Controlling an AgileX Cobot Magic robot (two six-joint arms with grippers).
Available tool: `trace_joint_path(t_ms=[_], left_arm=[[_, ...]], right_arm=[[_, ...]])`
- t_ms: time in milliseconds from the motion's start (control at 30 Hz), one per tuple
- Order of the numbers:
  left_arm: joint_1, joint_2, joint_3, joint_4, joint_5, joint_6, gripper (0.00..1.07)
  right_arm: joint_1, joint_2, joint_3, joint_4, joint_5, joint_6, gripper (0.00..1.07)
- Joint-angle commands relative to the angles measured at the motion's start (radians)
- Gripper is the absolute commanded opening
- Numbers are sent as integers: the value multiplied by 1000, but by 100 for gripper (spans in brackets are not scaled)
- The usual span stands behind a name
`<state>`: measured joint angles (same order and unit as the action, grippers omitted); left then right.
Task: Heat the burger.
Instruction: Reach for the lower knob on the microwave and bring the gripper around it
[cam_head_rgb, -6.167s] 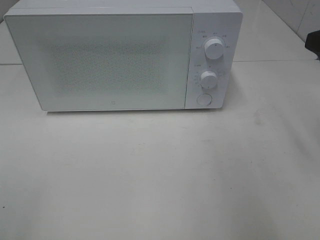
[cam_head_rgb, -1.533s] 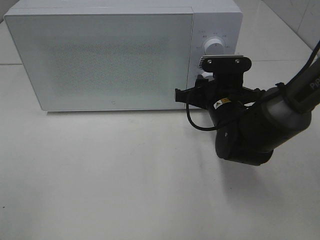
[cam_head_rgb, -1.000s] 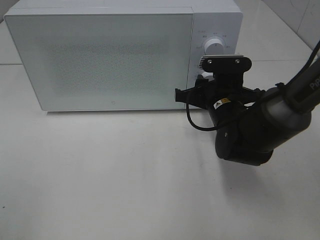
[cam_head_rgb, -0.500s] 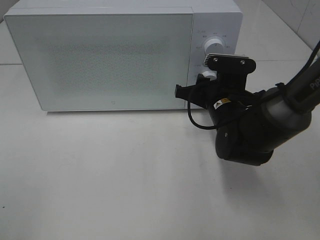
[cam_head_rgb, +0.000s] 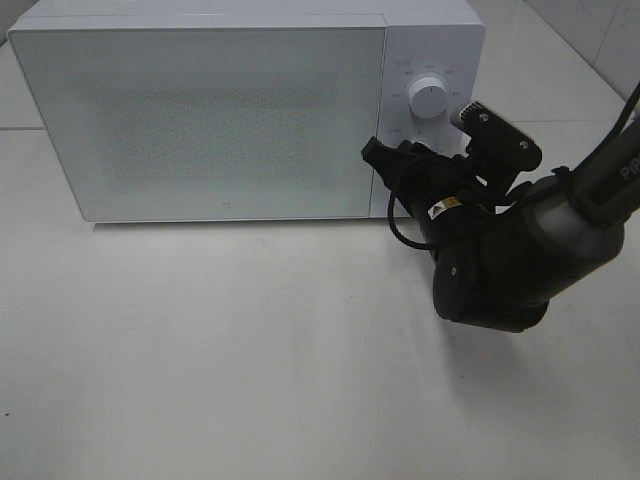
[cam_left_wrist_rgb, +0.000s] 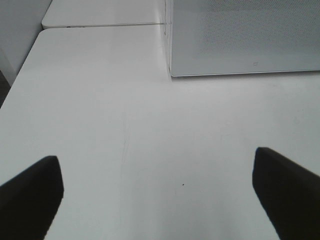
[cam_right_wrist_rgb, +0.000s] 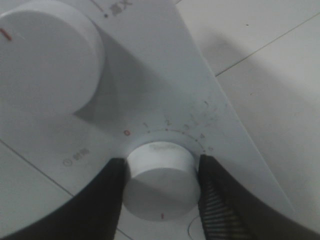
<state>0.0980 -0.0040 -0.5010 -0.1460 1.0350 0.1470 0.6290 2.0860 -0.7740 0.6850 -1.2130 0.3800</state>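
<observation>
Half a second on, my right end effector (cam_right_wrist_rgb: 160, 194), clenched on the microwave's (cam_head_rgb: 200, 110) timer knob (cam_right_wrist_rgb: 159, 172), sits twisted clockwise: timer being set, I reckon.

A white microwave (cam_head_rgb: 200, 110) with its door shut is seen standing on a white table (cam_head_rgb: 250, 360), and the right gripper (cam_head_rgb: 412, 168), carried tilted on a bulky black arm (cam_head_rgb: 515, 260), is pressed against the control panel (cam_head_rgb: 452, 58) just below the upper knob (cam_head_rgb: 430, 97).
</observation>
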Motion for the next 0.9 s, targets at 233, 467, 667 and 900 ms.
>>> trace_joint_path(t_ms=[233, 467, 667, 900], left_arm=[[2, -25, 2, 0, -2, 2, 98], [2, -25, 2, 0, -2, 2, 98], [2, -25, 2, 0, -2, 2, 98], [2, -25, 2, 0, -2, 2, 98]], right_arm=[[0, -2, -11, -76, -151, 300, 4], [0, -2, -11, -77, -151, 545, 4], [0, -2, -11, -70, -150, 731, 4], [0, -2, -11, -33, -150, 960, 5]])
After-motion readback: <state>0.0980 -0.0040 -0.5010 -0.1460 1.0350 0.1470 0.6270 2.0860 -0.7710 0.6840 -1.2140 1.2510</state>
